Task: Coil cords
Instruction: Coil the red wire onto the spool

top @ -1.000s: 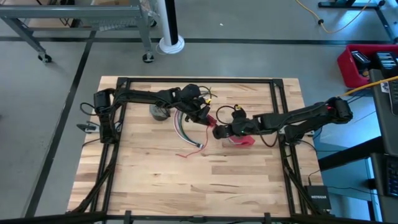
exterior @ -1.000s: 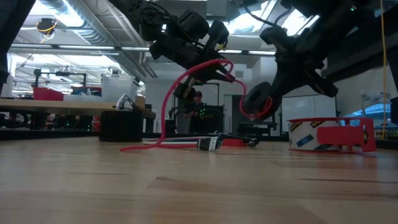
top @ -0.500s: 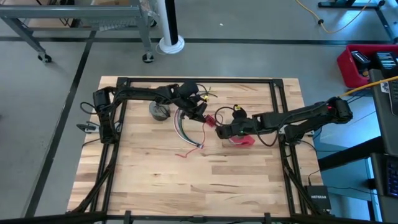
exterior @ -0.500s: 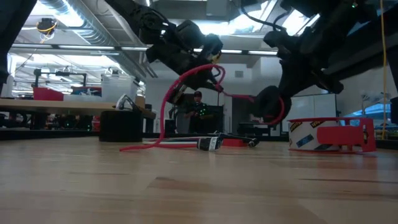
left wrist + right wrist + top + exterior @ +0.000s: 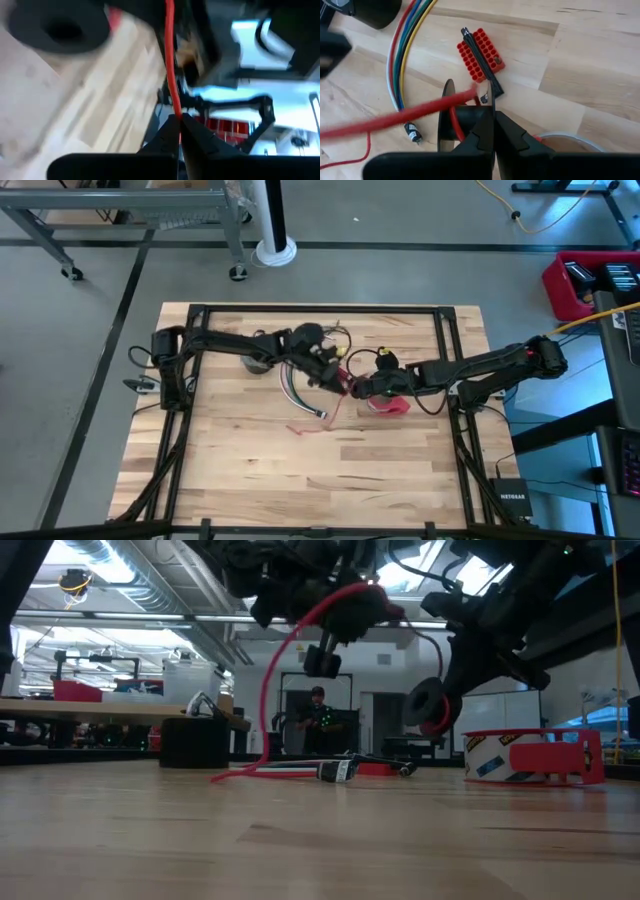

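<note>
Left gripper (image 5: 335, 377) is hanging above the butcher-block table (image 5: 240, 480), jaws closed and pinching a thin, glossy red cord (image 5: 290, 660). From the pinch this cord is arcing down to the wood and also running across to the right gripper (image 5: 357, 388). Right gripper is sitting just beside the left one, jaws closed on a small black spool (image 5: 432, 708) with red cord wound on it. Below both grippers, a flat bundle of 5 thin wires (image 5: 405, 40) is lying on the table, long axis running roughly front-to-back. A studded red plastic block (image 5: 481, 54) is lying near the right gripper. A tape roll (image 5: 530, 757) in a red dispenser is lying flat to the right of it.
</note>
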Available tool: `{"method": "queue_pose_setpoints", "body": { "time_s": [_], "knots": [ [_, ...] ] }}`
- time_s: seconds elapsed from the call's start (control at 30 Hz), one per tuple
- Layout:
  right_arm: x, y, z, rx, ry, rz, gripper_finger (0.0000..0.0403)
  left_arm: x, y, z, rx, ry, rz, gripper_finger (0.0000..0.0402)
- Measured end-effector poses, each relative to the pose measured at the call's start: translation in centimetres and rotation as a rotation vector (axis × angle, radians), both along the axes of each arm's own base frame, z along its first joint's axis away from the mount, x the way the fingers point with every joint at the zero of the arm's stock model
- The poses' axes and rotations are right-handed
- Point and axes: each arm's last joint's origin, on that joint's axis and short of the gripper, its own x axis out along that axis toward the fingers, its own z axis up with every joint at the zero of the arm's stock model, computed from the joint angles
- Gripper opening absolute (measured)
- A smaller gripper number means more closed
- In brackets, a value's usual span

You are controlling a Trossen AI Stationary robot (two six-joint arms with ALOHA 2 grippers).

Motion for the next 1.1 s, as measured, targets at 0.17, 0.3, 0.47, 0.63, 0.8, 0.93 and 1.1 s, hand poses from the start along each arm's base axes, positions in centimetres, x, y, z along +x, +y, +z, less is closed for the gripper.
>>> {"method": "queue_pose_setpoints", "body": {
  "time_s": [0.17,0.3,0.47,0.63,0.8,0.93,1.1],
  "knots": [
    [0.0,0.0,0.0,-0.002,0.002,-0.001,0.0003,0.2,-2.2,-0.2,-0.006,0.024,-0.058,0.0000],
    [0.0,0.0,0.0,-0.004,0.000,-0.003,0.0003,0.3,-3.7,-0.2,-0.007,0.022,-0.099,0.0000],
    [0.2,-0.1,0.2,-0.037,-0.032,-0.029,0.0003,0.3,-5.0,-0.4,0.000,0.049,-0.124,0.0000],
    [0.9,-0.1,0.8,-0.048,-0.123,-0.031,0.0003,-0.1,-5.8,-1.2,0.052,0.115,-0.136,0.0000],
    [0.8,-0.2,1.4,-0.067,-0.162,-0.029,0.0003,-0.6,-6.1,-2.0,0.114,0.175,-0.148,0.0000],
    [0.3,-0.2,2.4,-0.069,-0.204,-0.026,0.0003,-1.0,-5.9,-2.6,0.179,0.223,-0.157,0.0000],
    [-0.6,-0.2,3.8,-0.069,-0.257,0.001,0.0003,-1.5,-4.9,-3.1,0.275,0.256,-0.152,0.0000]
  ]
}}
